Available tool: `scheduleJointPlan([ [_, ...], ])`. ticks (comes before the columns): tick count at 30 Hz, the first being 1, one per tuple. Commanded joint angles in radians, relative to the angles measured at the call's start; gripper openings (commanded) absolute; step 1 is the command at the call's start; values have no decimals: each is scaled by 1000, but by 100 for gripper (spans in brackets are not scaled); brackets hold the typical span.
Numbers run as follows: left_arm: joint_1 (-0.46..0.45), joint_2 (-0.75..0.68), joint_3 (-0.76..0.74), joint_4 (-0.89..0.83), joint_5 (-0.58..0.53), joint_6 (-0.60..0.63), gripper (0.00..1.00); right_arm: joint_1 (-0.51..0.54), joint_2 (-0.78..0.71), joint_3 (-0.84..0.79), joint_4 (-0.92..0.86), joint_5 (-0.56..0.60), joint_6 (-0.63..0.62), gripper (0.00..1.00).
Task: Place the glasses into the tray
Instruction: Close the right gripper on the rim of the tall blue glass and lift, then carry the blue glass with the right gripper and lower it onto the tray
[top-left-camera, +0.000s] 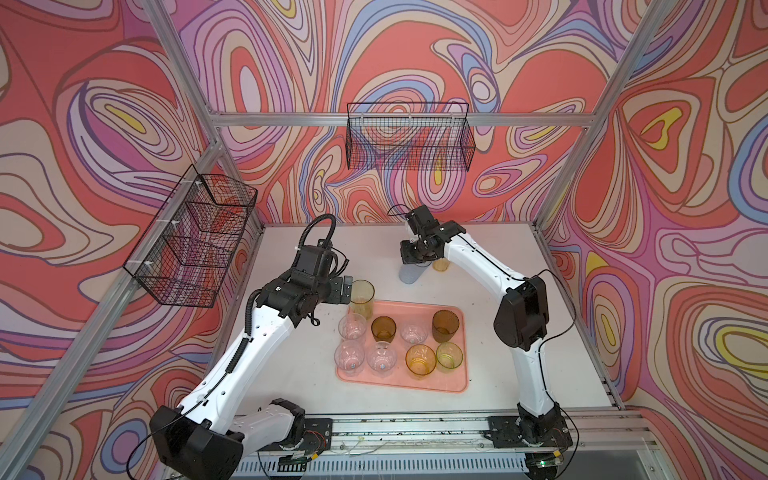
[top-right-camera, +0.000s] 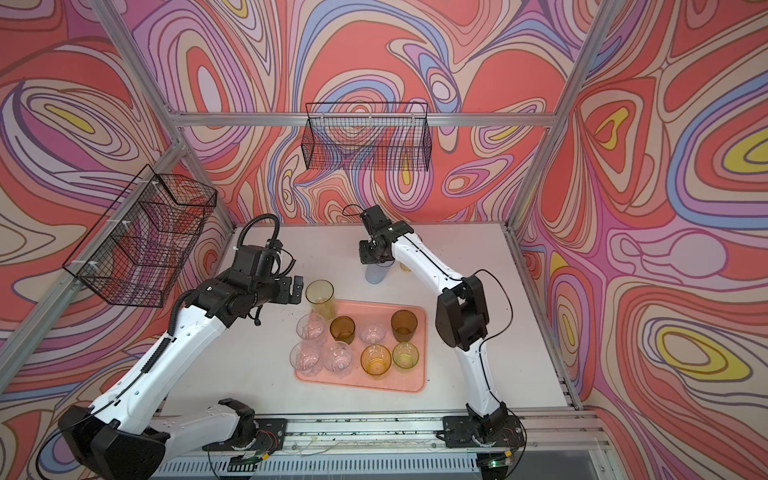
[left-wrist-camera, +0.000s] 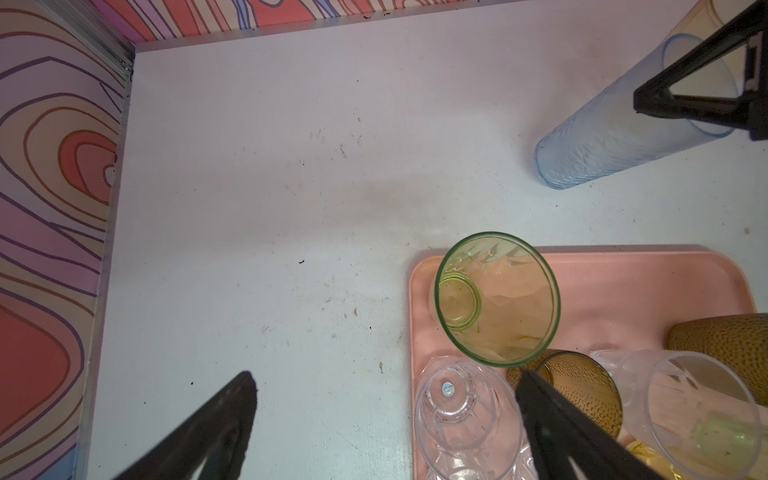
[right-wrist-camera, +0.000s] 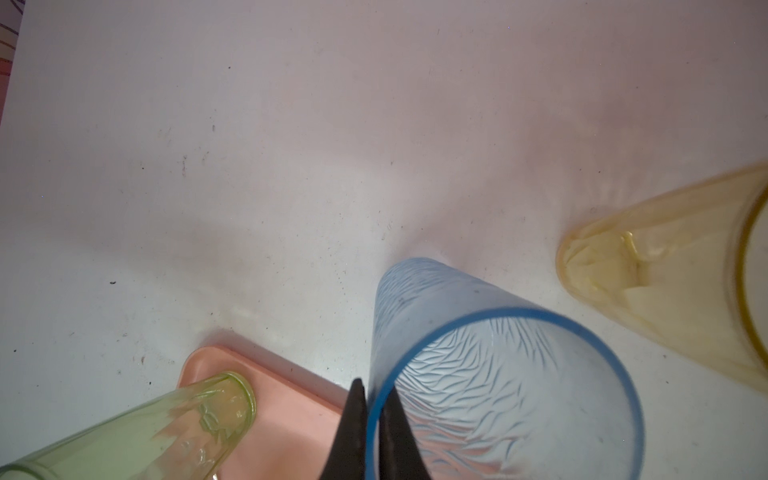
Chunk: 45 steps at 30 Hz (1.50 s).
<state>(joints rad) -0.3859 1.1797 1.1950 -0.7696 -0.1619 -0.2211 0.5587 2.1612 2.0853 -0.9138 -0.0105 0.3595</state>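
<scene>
The salmon-pink tray (top-left-camera: 415, 384) (top-right-camera: 374, 384) holds several short glasses: clear ones (top-left-camera: 352, 326), brown ones (top-left-camera: 445, 326), an amber one (top-left-camera: 420, 360) and a green one (top-left-camera: 449, 356). A tall yellow glass (top-left-camera: 361, 299) (left-wrist-camera: 496, 299) stands in its back left corner. My left gripper (top-left-camera: 347, 291) (left-wrist-camera: 385, 376) hovers open beside that glass, holding nothing. Behind the tray, a tall blue-grey glass (top-left-camera: 409, 274) (right-wrist-camera: 498, 374) stands on the table. My right gripper (top-left-camera: 415, 259) (right-wrist-camera: 372, 386) is shut on its rim, one finger inside and one outside. A tall orange glass (top-left-camera: 440, 264) (right-wrist-camera: 665, 282) stands just right of it.
Black wire baskets hang on the back wall (top-left-camera: 409, 137) and on the left wall (top-left-camera: 195, 241). Aluminium frame posts (top-left-camera: 552, 195) border the white table (top-left-camera: 540, 353). The right arm's elbow (top-left-camera: 521, 316) rises just right of the tray.
</scene>
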Motion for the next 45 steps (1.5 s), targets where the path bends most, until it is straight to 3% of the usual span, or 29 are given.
scheduleJointPlan([
  [1,5,4,1,-15,5,-11,100,22,-63,6,-20,47,13,0],
  [19,3,-3,0,-13,17,-18,100,199,-142,-8,-167,139,70,0],
  [45,5,3,-2,-11,44,-29,100,279,-163,-180,-123,115,147,0],
])
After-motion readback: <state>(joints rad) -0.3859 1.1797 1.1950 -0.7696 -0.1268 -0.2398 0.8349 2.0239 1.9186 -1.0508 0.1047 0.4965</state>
